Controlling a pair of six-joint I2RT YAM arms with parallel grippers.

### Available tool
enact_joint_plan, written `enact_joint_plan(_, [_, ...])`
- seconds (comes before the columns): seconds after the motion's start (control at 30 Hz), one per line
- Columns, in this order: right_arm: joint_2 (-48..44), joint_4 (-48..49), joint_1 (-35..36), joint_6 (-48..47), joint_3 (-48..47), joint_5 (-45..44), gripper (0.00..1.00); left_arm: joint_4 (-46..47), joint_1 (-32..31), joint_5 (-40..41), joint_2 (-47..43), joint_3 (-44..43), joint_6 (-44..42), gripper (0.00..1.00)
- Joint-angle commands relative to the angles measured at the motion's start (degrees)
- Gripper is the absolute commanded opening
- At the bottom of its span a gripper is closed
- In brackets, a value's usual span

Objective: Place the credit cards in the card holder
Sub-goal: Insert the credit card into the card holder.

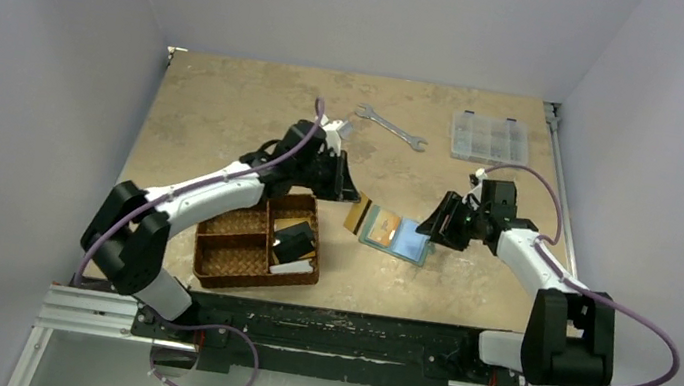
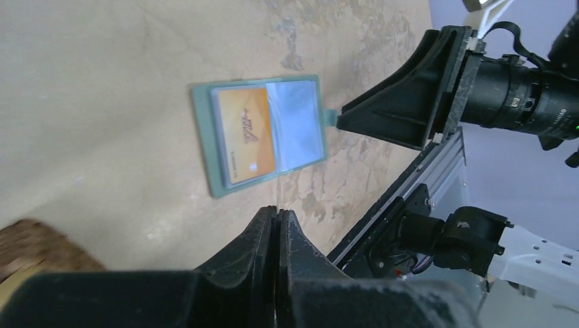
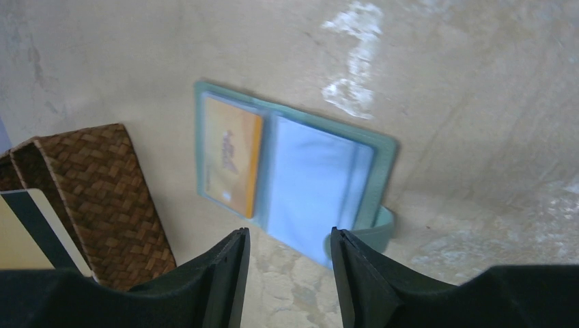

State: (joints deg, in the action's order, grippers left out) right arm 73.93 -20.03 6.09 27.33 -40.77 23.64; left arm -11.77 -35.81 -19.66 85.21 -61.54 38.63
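Grey-green card holder (image 1: 408, 246) is lying open on tabletop (image 1: 229, 106), orange card (image 2: 244, 137) pocketed. Left hand (image 2: 277, 217) is pinching a gold card (image 1: 355, 216) edge-on beside it, lining up a slot. Right hand (image 3: 287, 273) is hovering open at the tab (image 3: 382, 224), probably to steady it.

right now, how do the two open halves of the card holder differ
On the card holder, the half toward the basket holds an orange-yellow card; the other half shows only an empty blue-grey pocket. The closing tab sticks out from the empty half, not the card half. Both lie open and flat on the table.
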Motion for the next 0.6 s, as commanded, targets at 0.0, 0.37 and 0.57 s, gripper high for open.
enact_joint_plan(0.0, [1.3,7.4,-2.5,-0.3,2.4,5.8,0.52,18.6,-2.8,-4.0,4.8,0.8,8.2,0.0])
enact_joint_plan(0.37, [0.0,12.0,-2.3,-2.2,4.9,0.6,0.33,23.4,-4.5,-7.8,20.2,-4.1,7.9,0.0])
enact_joint_plan(0.57, [4.2,15.9,-2.3,-2.0,5.9,5.8,0.28,26.5,-4.8,-11.0,25.5,-6.3,8.7,0.0])
